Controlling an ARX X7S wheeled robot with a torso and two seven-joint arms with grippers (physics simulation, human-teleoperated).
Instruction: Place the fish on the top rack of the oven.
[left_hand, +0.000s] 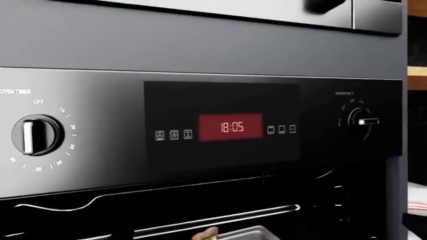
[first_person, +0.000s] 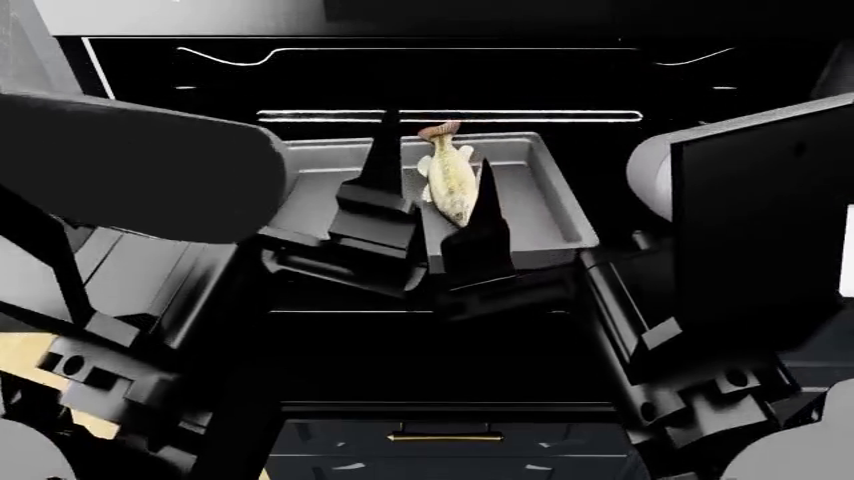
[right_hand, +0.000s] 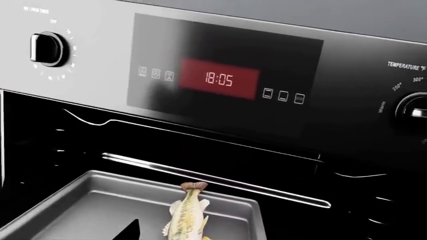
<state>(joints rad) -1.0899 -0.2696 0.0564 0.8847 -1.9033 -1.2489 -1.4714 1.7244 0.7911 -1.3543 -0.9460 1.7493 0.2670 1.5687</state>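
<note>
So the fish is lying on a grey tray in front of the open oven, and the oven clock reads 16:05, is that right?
Not quite. The clock display reads 18:05, not 16:05, as the right wrist view shows plainly and the left wrist view confirms. The rest holds: the fish lies on the grey tray in front of the open oven.

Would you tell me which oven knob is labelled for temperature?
The temperature knob beside the clock's three square icons; the timer knob reads OFF.
</note>
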